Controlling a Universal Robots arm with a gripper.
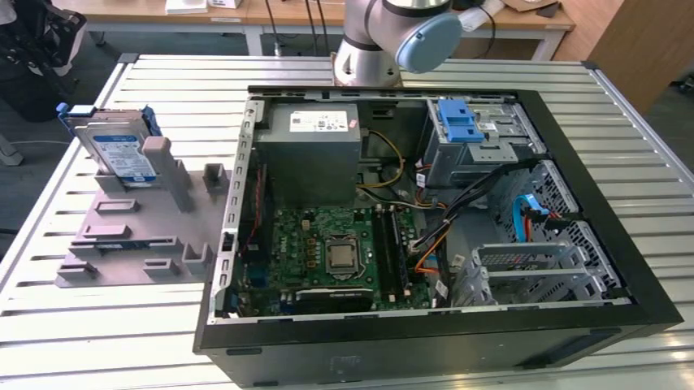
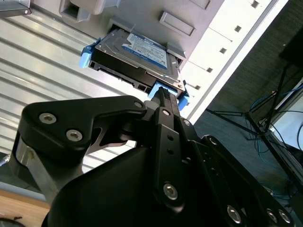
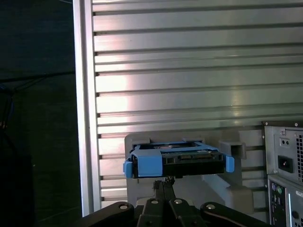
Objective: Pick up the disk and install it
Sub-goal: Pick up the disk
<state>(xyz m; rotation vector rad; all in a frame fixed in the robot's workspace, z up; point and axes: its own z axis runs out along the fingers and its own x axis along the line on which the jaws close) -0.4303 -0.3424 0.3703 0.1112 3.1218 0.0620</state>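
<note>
The disk (image 1: 117,153) is seen standing on edge in a grey holder (image 1: 130,244) on the slatted table (image 1: 65,325), to the exterior view's left of the opened computer case (image 1: 564,325). In both wrist views the gripper (image 2: 163,94) is shown clenched on nothing, its fingertips pressed together and pointed at the disk's blue-framed edge; contact cannot be told.

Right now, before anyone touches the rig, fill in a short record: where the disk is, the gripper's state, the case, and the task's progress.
disk: upright in the grey holder, at the exterior view's left of the computer case
gripper: shut, aimed at the disk in both wrist views, apart from it
computer case: open, on the slatted table
progress: disk not yet picked up
</note>
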